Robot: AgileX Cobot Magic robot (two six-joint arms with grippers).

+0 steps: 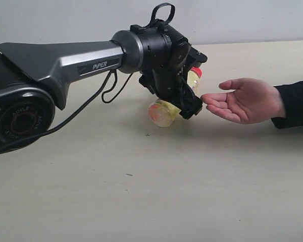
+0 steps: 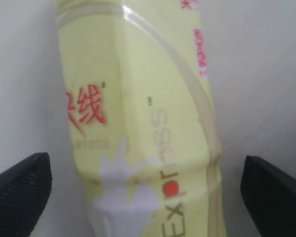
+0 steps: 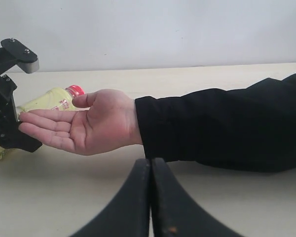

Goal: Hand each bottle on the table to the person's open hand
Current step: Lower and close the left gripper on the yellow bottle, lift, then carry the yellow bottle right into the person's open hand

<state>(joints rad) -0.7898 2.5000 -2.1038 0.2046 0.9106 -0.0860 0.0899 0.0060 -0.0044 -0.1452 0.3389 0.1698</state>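
Around the yellow bottle (image 2: 138, 98) stands the left gripper (image 2: 145, 190) with its jaws spread wide. One black fingertip (image 2: 19, 190) is on each flank of the bottle, and a pale gap shows on both sides, so nothing is gripped yet. The bottle lies on its side on the table (image 1: 141, 201), with its red cap (image 3: 75, 90) at the end far from the exterior camera. The wrist hides the middle of the bottle in that view, so I cannot say for sure that the whole body rests flat.

Just beside the bottle, on the side away from the arm, the person's hand (image 1: 245, 101) waits open, palm up, with its fingertips very near the gripper.

I judge the step in hand to be the grasp. The fingers should go low enough to take the widest part of the round body, or it may squeeze out upward. They should close slowly and evenly, because the thin plastic looks soft and will yield. After that, a small lift and a short, gentle carry to the palm are enough, with care for the person's fingers so close by.

Well apart from the bottle, beyond the hand, the right gripper (image 3: 150, 165) has its fingers pressed together and holds nothing.
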